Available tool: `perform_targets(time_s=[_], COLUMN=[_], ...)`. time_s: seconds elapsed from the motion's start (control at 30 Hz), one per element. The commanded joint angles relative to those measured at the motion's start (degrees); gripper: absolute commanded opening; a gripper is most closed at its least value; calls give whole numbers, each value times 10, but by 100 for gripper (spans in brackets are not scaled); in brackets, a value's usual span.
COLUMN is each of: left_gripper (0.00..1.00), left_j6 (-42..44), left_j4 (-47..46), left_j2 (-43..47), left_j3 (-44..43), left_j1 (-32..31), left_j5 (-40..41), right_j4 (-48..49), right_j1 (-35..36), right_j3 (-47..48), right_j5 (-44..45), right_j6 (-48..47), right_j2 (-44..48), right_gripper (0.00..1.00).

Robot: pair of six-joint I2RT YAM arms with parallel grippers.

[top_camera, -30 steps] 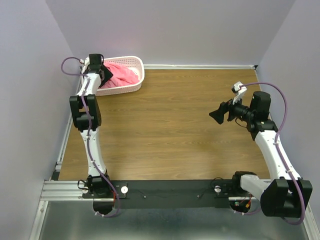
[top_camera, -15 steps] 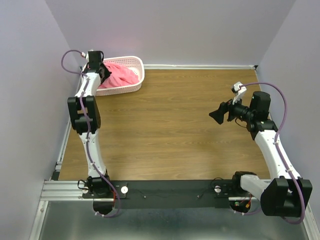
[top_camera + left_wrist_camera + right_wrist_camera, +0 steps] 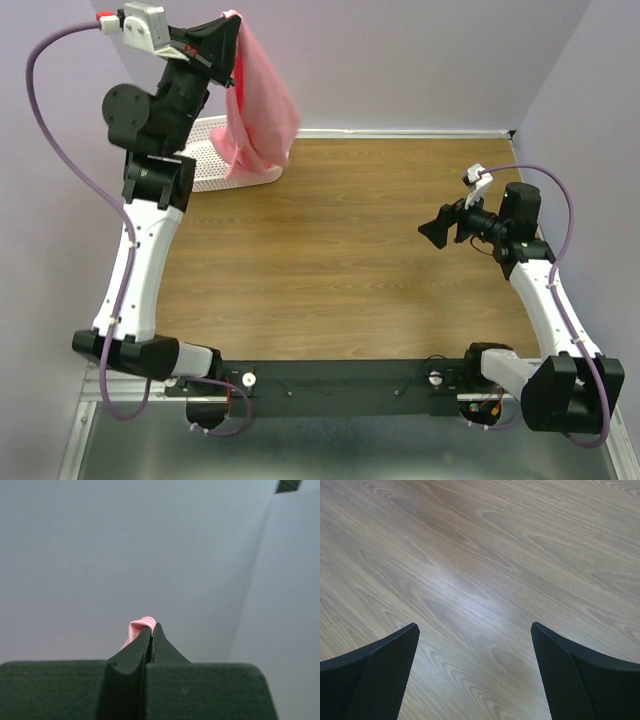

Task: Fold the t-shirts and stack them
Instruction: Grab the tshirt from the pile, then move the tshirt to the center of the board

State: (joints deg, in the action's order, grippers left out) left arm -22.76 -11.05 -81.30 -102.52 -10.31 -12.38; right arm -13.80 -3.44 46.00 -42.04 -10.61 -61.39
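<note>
Your left gripper [image 3: 231, 52] is clamped on the pink t-shirt [image 3: 262, 110] hanging below it, while your right gripper [image 3: 432, 232] hovers, jaws apart.

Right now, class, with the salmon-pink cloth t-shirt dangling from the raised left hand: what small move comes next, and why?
Probably swing the left hand right, out over the brown wooden table. It is shut on the salmon-pink cloth t-shirt, which hangs bunched over the white plastic basket, where it cannot be spread. The right hand is open above the table.
</note>
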Motion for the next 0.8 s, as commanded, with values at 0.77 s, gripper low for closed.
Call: perform_targets(time_s=[0.77], left_gripper=[0], left_j6=[31], left_j4=[-98], left_j2=[28], left_j3=[177], left_j1=[-223], left_j5=[-66], right_j4=[-13], right_j1=[0], right_j3=[6], right_j5=[46], right_j6=[-19], right_j2=[-8], right_gripper=[100])
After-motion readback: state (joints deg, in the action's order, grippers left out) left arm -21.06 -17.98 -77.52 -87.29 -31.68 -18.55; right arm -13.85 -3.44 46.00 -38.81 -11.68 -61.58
